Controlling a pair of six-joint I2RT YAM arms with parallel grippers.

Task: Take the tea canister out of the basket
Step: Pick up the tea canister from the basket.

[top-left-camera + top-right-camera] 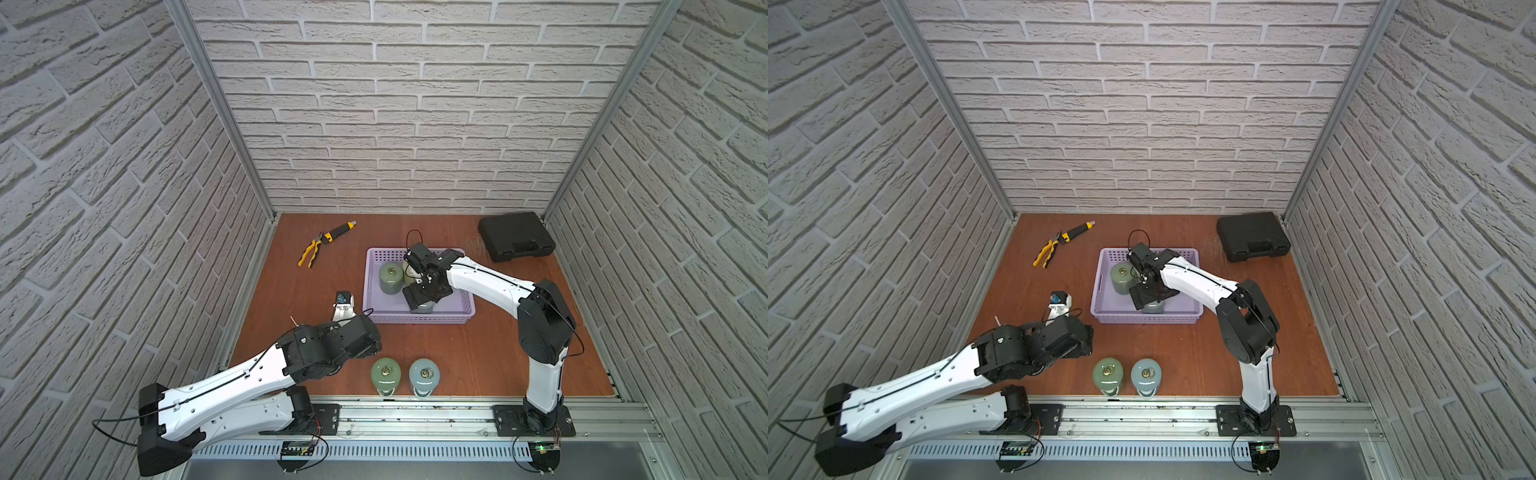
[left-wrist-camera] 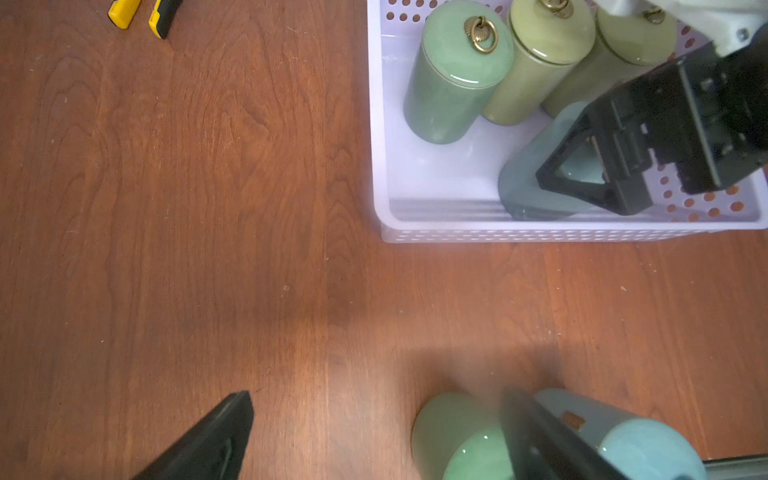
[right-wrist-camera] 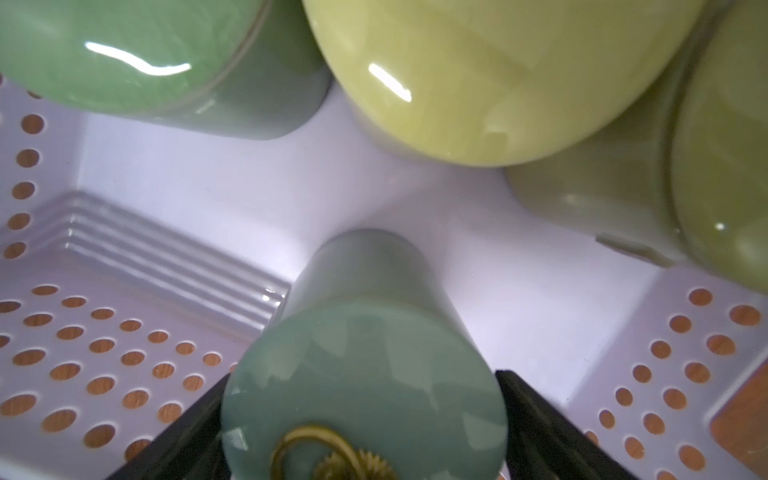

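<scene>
The lavender basket [image 1: 415, 320] [image 1: 1146, 318] [image 2: 540, 235] stands mid-table with several canisters upright in it. Near its front wall is a blue-green tea canister [image 3: 365, 332] [image 2: 523, 187] with a brass ring on the lid. My right gripper [image 3: 361, 374] [image 1: 422, 299] reaches down into the basket, one black finger against each side of that lid. The canister's base rests on the basket floor. A green canister [image 1: 390, 277] and two yellow-green ones [image 2: 540, 58] stand behind it. My left gripper [image 2: 376, 392] hangs open over bare table, left of the basket, holding nothing.
Two canisters stand near the table's front edge, a green one [image 1: 385, 374] and a pale blue one [image 1: 424, 374]; the left gripper is off to their left. Yellow pliers [image 1: 309, 251] and a yellow-black tool [image 1: 338, 230] lie far left, a black hard case [image 1: 515, 237] far right.
</scene>
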